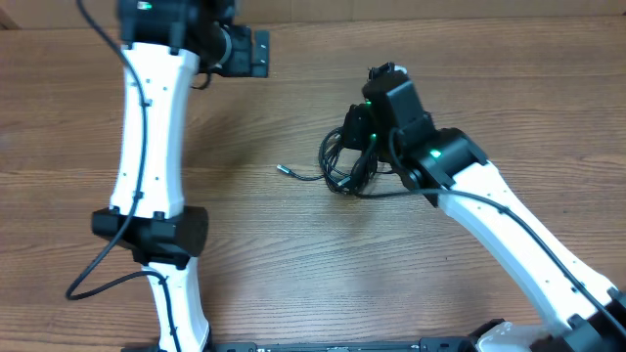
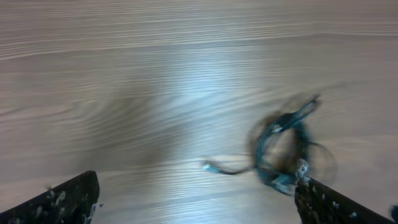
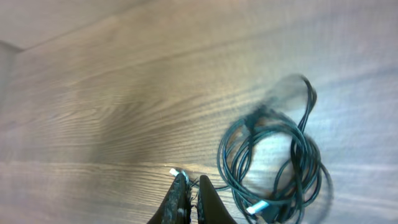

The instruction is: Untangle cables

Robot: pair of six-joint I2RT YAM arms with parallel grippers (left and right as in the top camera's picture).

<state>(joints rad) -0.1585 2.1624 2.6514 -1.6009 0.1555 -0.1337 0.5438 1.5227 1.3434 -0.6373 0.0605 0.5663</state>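
The cables [image 1: 344, 168] lie as one tangled black coil on the wooden table [image 1: 293, 264], a little right of the middle, and one loose strand with a silver tip [image 1: 282, 169] runs out from the coil to the left. The right gripper [image 3: 193, 186] is well above the coil with its fingers pressed together, but I cannot tell if a strand is pinched between them. The left gripper [image 2: 196, 183] is at the far left, well apart from the cables, with its fingers spread wide.
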